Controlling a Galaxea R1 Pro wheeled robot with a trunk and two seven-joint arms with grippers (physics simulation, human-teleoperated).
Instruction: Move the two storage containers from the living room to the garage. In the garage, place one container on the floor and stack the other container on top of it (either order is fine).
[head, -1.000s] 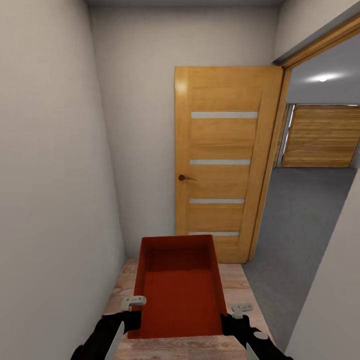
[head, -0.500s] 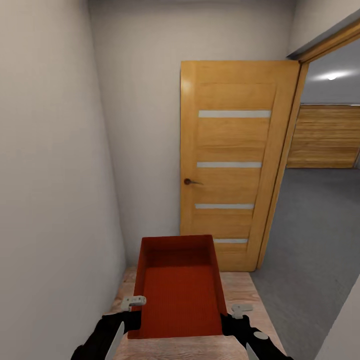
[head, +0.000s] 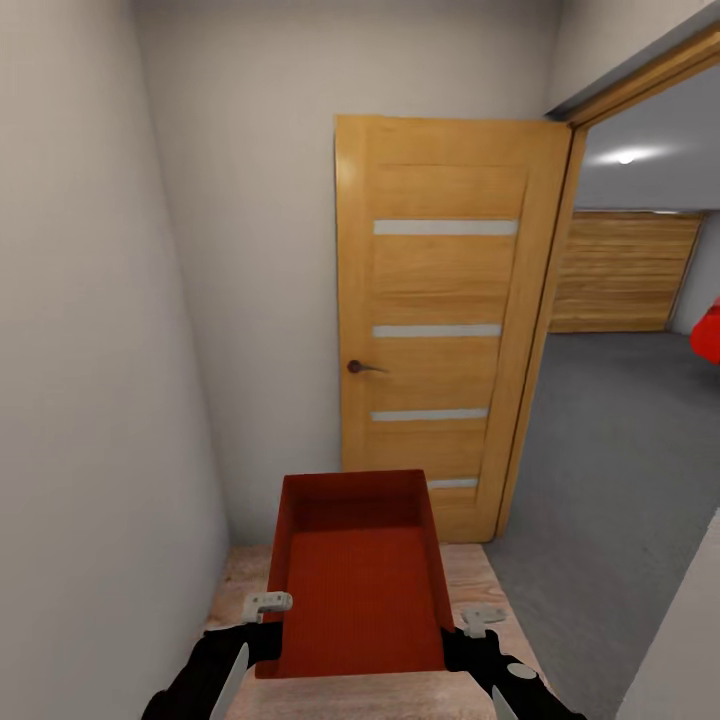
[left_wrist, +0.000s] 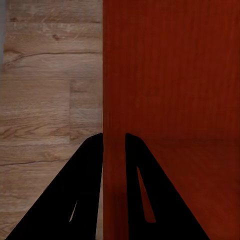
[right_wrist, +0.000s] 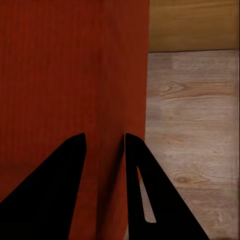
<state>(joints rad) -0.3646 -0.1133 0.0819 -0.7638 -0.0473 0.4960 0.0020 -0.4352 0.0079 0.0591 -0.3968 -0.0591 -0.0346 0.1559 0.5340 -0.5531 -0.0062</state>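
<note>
Head view shows me carrying one storage container (head: 357, 575) between my two arms, its open top facing up and its rust-red inside empty. My left end effector (head: 262, 608) sits at the container's left wall and my right end effector (head: 478, 620) at its right wall, both near the end of the box closest to me. In the left wrist view, my left end effector (left_wrist: 114, 145) has its two black fingers (left_wrist: 80, 195) closed over the thin red wall of the container (left_wrist: 170, 75), one finger on each side of it. In the right wrist view, my right end effector (right_wrist: 104, 145) grips the opposite wall of the container (right_wrist: 65, 65) the same way, one finger inside and one outside. Under the box lies light wood plank floor (head: 470, 570). Ahead stands an open honey-coloured door (head: 440, 330) with pale horizontal strips and a dark handle, swung against the white wall (head: 250, 250). To its right the doorway opens on the garage, with dark grey concrete floor (head: 610, 450) and a wide wooden panel door (head: 620, 270) at the back. A bright red shape (head: 708, 330) shows at the right edge; I cannot tell what it is.
</note>
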